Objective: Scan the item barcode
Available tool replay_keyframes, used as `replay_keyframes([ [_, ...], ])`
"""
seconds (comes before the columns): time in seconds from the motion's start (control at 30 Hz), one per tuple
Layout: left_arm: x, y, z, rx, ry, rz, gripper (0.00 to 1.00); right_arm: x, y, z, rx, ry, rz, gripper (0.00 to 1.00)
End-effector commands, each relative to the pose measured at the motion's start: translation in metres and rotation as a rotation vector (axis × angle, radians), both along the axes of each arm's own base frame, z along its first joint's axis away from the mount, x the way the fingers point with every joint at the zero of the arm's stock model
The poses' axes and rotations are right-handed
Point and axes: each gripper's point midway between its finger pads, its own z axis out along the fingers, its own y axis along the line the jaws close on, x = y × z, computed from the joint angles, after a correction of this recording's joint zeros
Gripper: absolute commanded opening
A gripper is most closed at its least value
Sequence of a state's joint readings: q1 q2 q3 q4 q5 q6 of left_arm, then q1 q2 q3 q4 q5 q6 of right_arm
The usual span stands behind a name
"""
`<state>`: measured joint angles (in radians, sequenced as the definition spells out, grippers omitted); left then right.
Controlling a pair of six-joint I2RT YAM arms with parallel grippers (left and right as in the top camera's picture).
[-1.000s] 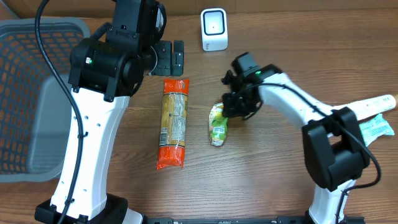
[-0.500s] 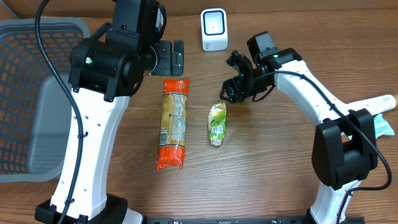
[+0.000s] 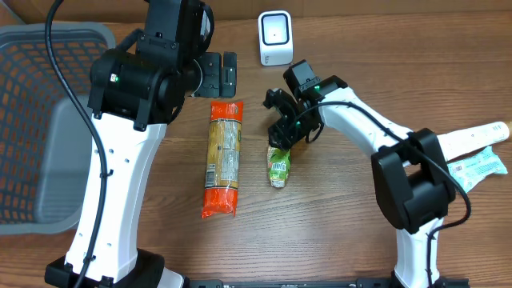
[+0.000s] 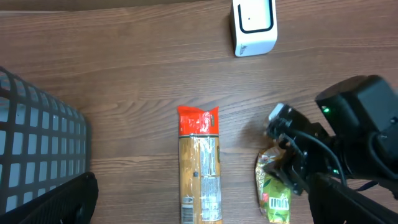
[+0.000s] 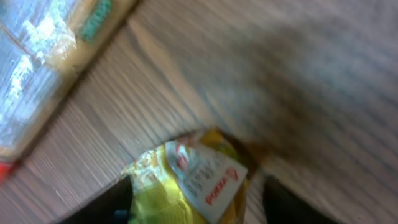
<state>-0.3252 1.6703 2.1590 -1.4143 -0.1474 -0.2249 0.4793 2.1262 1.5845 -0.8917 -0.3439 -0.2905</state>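
A small green-yellow snack packet [image 3: 280, 166] lies on the wooden table, its barcode facing up in the left wrist view [image 4: 274, 198]. My right gripper [image 3: 285, 133] hangs over the packet's far end. In the blurred right wrist view the packet [image 5: 186, 180] lies between the two dark fingers of the right gripper [image 5: 202, 202], which stand apart around it. The white scanner [image 3: 275, 38] stands at the back of the table. My left gripper [image 3: 218, 74] is wide open above the table, holding nothing. It hangs over the far end of a long orange packet [image 3: 223, 158].
A grey mesh basket [image 3: 56, 32] fills the left side of the table. White and green packets [image 3: 480, 160] lie at the right edge. In the left wrist view the orange packet [image 4: 200, 168] lies between the basket [image 4: 37, 143] and the right arm.
The right gripper pulled back and to the right from the green packet with its jaws spread. It has now come back left over the packet's far end. The left arm has not moved.
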Motion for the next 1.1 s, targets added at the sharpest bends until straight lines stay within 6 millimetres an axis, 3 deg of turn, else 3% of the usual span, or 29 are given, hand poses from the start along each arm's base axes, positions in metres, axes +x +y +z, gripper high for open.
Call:
replay_keyframes([
  [0.0,0.002,0.003,0.0,0.019,-0.003,-0.005,1.0,0.011,-0.006,0.005,-0.024,-0.023,-0.048,0.35],
  [0.07,0.002,0.003,0.0,0.019,-0.003,-0.005,1.0,0.015,-0.014,0.005,-0.033,-0.01,-0.111,0.15],
  [0.27,0.002,0.003,0.0,0.019,-0.003,-0.005,0.99,0.031,-0.04,0.014,-0.031,0.06,-0.335,0.11],
  [0.33,0.002,0.003,0.0,0.019,-0.003,-0.005,1.0,0.038,-0.053,0.023,-0.034,0.093,-0.432,0.04],
  [0.47,0.002,0.003,0.0,0.019,-0.003,-0.005,1.0,0.045,-0.092,0.037,-0.051,0.212,-0.701,0.04],
  [0.53,0.002,0.003,0.0,0.019,-0.003,-0.005,1.0,0.04,-0.11,0.036,-0.074,0.277,-0.797,0.13],
  [0.6,0.002,0.003,0.0,0.019,-0.003,-0.005,1.0,0.028,-0.127,0.031,-0.115,0.336,-0.835,0.28],
  [0.7,0.002,0.003,0.0,0.019,-0.003,-0.005,0.99,0.0,-0.149,0.021,-0.236,0.414,-0.86,0.45],
  [0.77,0.002,0.003,0.0,0.019,-0.003,-0.005,1.0,-0.023,-0.159,0.015,-0.316,0.472,-0.849,0.49],
  [0.9,0.002,0.003,0.0,0.019,-0.003,-0.005,0.99,-0.058,-0.153,0.009,-0.377,0.567,-0.755,0.49],
  [0.97,0.002,0.003,0.0,0.019,-0.003,-0.005,1.0,-0.066,-0.147,0.009,-0.392,0.556,-0.658,0.48],
  [1.07,0.002,0.003,0.0,0.019,-0.003,-0.005,1.0,-0.059,-0.144,0.014,-0.406,0.502,-0.632,0.57],
])
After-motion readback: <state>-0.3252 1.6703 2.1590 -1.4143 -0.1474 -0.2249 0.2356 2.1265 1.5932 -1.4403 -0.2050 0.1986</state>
